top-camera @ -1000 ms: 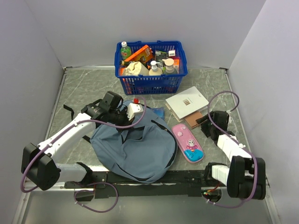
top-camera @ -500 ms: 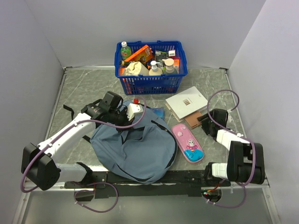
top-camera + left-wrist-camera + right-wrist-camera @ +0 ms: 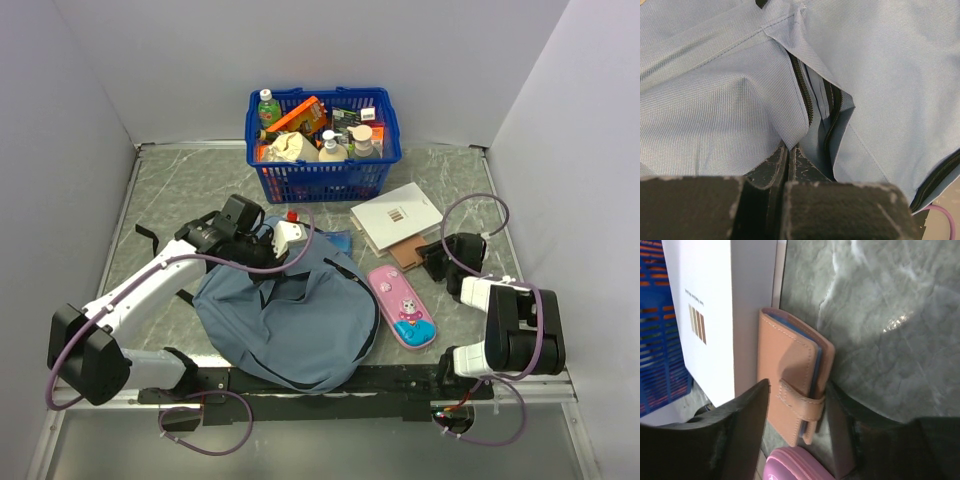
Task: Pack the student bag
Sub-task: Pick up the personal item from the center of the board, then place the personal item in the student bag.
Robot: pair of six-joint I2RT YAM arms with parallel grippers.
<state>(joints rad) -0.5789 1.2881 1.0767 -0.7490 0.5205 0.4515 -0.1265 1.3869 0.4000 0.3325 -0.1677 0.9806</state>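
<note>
Left claw (image 3: 787, 150) pinches student bag (image 3: 290, 325) fabric; blue basket (image 3: 322, 182) holds bottles (image 3: 331, 149).

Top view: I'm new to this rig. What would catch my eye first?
A big grey-blue backpack slumps front and centre, the left gripper pinched shut on its fabric beside the open zip. Behind it, at the back, stands a crammed blue basket. At the right, the right gripper straddles a tan wallet lying beside a white booklet.
</note>
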